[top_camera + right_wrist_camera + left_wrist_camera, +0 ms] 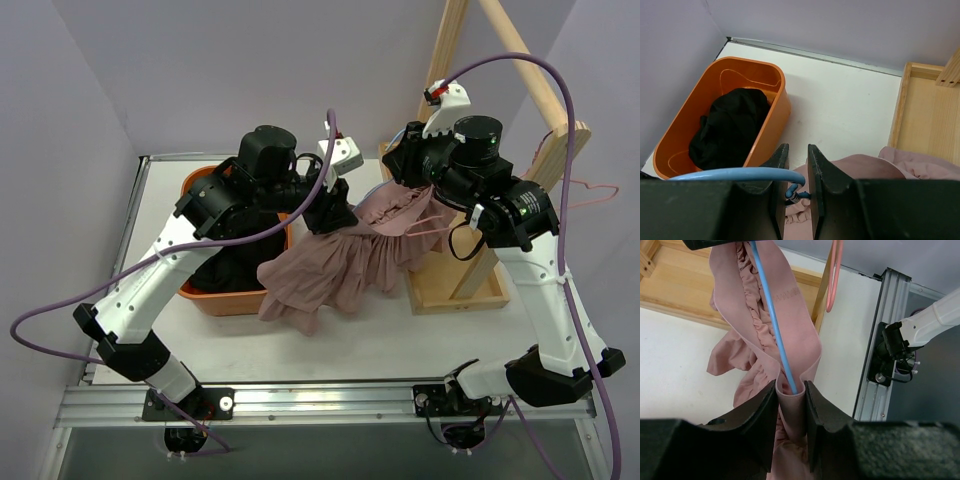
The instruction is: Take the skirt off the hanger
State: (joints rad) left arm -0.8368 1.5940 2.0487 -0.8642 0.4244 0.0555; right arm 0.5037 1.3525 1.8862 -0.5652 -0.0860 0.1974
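High overhead view, close wrist views, sharing skirt (340,265)

The table (400,340) is white and flat, set into a corner of pale walls, with a metal rail (330,400) running along its near edge. Toward the left stands an orange tub (225,301), its long side running from front to back. On the right sits a wooden stand base (450,298), a shallow tray with raised edges. Between the two, the loose lower folds of the pink skirt (320,275) hang in the air above the bare top, overlapping the tub's near corner and the tray's left edge in the overhead view.
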